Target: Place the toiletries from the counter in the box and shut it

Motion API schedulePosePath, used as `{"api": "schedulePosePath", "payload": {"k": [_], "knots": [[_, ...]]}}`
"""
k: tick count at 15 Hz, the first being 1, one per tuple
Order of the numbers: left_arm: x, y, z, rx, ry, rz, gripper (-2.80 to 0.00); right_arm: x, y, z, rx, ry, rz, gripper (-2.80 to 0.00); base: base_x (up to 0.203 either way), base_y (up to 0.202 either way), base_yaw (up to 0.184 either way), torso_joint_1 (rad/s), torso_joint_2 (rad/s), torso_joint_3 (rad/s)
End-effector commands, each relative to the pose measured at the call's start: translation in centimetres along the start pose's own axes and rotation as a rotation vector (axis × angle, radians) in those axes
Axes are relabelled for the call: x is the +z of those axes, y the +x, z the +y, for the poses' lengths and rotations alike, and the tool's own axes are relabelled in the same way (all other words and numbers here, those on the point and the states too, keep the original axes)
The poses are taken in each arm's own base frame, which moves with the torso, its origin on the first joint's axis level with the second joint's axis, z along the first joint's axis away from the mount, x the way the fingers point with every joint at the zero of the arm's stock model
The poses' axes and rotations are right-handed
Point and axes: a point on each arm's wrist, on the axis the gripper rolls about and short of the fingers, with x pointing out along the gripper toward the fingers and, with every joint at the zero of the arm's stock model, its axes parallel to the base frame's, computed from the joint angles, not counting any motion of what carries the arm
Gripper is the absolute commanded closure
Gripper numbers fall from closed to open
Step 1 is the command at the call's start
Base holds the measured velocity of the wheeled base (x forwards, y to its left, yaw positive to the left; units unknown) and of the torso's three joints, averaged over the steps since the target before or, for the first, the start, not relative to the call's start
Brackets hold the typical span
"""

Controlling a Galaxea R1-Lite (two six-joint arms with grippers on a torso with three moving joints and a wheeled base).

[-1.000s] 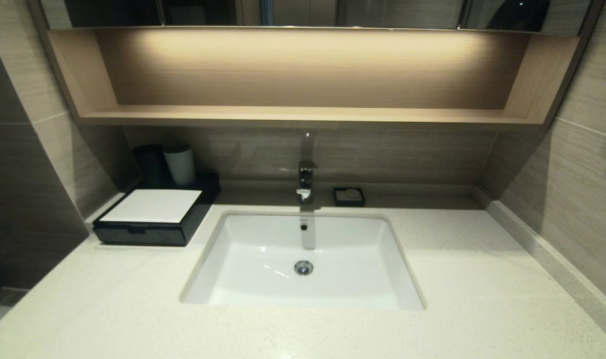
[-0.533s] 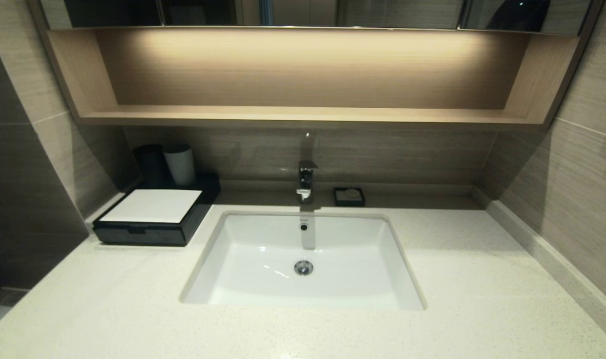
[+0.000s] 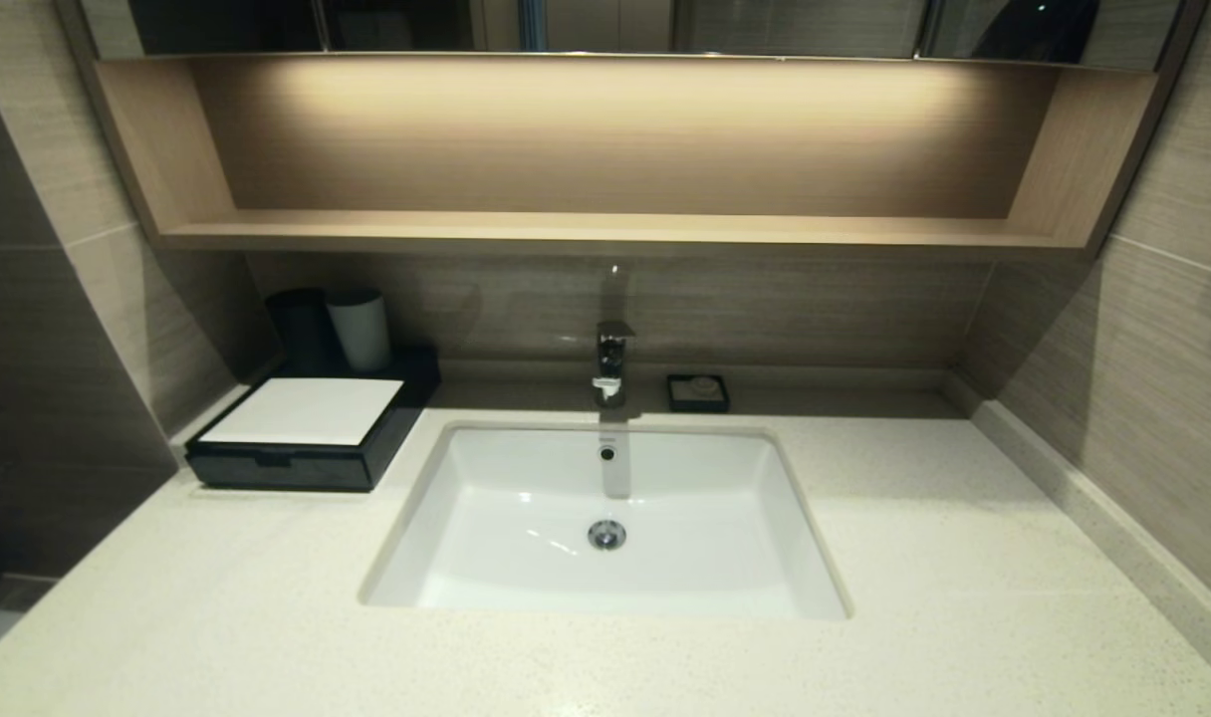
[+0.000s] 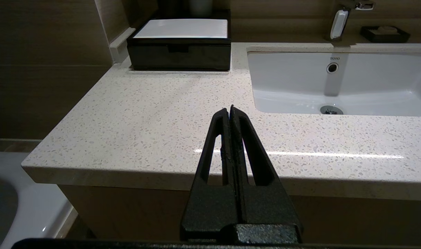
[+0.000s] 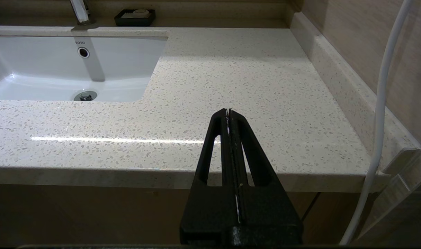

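Observation:
The black box (image 3: 307, 438) with its white top panel sits at the counter's (image 3: 217, 617) back left corner, its drawer pushed in; the left wrist view shows the box (image 4: 180, 48) too. Some toiletries are in view. My left gripper (image 4: 230, 108) hangs shut and empty in front of the counter's (image 4: 155, 121) near edge, left of the sink. My right gripper (image 5: 228, 110) hangs shut and empty off the counter's (image 5: 252, 86) near edge, right of the sink. Neither arm shows in the head view.
A white inset sink (image 3: 605, 528) fills the counter's middle, with a chrome tap (image 3: 612, 363) behind it. A small black soap dish (image 3: 697, 392) stands right of the tap. A grey cup (image 3: 360, 329) and a dark cup (image 3: 302, 327) stand behind the box. A white cable (image 5: 380, 114) hangs near the right wall.

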Motion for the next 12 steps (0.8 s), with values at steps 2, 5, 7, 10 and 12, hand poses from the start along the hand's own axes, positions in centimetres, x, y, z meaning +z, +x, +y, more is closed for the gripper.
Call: {"api": "schedulePosePath", "payload": {"k": [2, 5, 7, 10, 12], "knots": [[-0.55, 0.15, -0.01, 0.002, -0.006, 0.021, 0.00, -0.01, -0.01, 0.00, 0.000, 0.001, -0.002, 0.00, 0.000, 0.000, 0.000, 0.000, 0.00, 0.000], [-0.55, 0.15, -0.01, 0.002, -0.007, 0.021, 0.00, -0.04, 0.00, 0.00, 0.000, 0.001, 0.000, 0.00, 0.000, 0.000, 0.000, 0.000, 0.00, 0.000], [-0.55, 0.15, -0.01, 0.002, -0.007, 0.021, 0.00, -0.04, 0.00, 0.00, 0.000, -0.001, 0.000, 0.00, 0.000, 0.000, 0.000, 0.000, 0.00, 0.000], [-0.55, 0.15, -0.01, 0.002, -0.007, 0.021, 0.00, 0.00, 0.00, 0.00, 0.000, 0.001, 0.000, 0.00, 0.000, 0.000, 0.000, 0.000, 0.00, 0.000], [-0.55, 0.15, -0.01, 0.002, -0.007, 0.021, 0.00, -0.04, 0.01, 0.00, 0.000, 0.002, 0.001, 0.00, 0.000, 0.000, 0.000, 0.000, 0.00, 0.000]]}}
